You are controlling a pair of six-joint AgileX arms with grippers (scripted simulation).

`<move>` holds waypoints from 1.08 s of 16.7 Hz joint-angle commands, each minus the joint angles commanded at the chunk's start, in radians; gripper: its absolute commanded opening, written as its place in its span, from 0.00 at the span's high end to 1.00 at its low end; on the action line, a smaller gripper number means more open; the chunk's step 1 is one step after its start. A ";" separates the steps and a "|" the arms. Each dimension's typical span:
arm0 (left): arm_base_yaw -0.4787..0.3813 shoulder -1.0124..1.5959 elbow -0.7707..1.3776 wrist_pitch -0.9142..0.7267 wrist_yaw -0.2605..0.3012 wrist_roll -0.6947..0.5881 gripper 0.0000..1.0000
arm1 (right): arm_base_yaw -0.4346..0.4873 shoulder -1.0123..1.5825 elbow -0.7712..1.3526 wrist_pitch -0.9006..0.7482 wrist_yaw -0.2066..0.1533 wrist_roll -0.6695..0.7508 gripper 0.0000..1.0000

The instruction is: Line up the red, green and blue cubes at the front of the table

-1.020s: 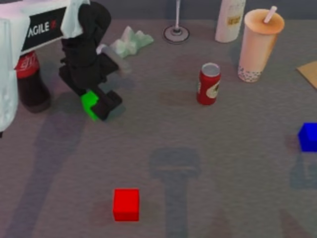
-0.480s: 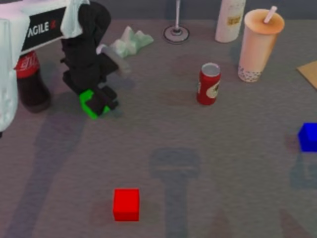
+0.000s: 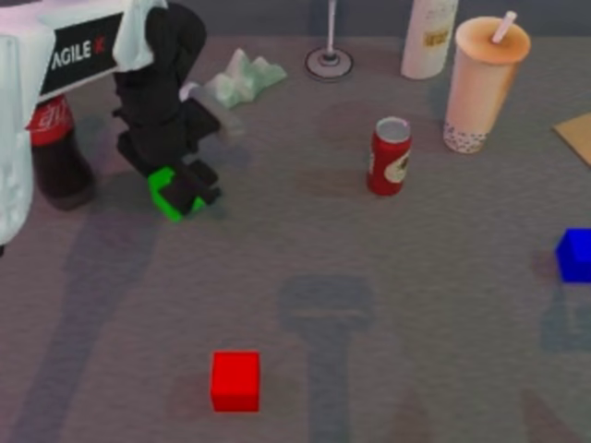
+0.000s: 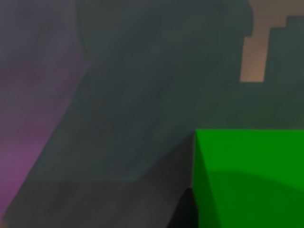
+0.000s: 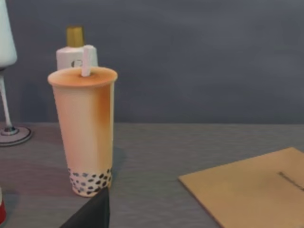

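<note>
The green cube (image 3: 166, 202) rests on the grey table (image 3: 416, 305) at the back left, and my left gripper (image 3: 180, 192) is shut on it from above. It fills the left wrist view's corner as a green block (image 4: 251, 180) with a dark finger (image 4: 186, 213) against its side. The red cube (image 3: 235, 379) lies near the front edge, left of centre. At the right edge sits the blue cube (image 3: 574, 255), partly cut off. My right arm does not show in the top view; its wrist view faces the back of the table.
A red soda can (image 3: 389, 156) stands mid-table. Along the back are a cola bottle (image 3: 55, 152), crumpled tissue (image 3: 242, 77), a glass's foot (image 3: 329, 61), a white bottle (image 3: 428, 35) and a bubble tea cup (image 3: 485, 83). A brown board (image 5: 247, 185) lies at the back right.
A second ago the left gripper's fingers stood wider around the green cube; they have since closed onto it. Nothing has moved in the last half second.
</note>
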 joint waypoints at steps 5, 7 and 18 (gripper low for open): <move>0.005 -0.016 0.099 -0.118 -0.001 0.003 1.00 | 0.000 0.000 0.000 0.000 0.000 0.000 0.00; 0.013 -0.030 0.158 -0.198 -0.001 0.001 1.00 | 0.000 0.000 0.000 0.000 0.000 0.000 0.00; -0.100 -0.133 0.087 -0.202 -0.003 0.012 1.00 | 0.000 0.000 0.000 0.000 0.000 0.000 0.00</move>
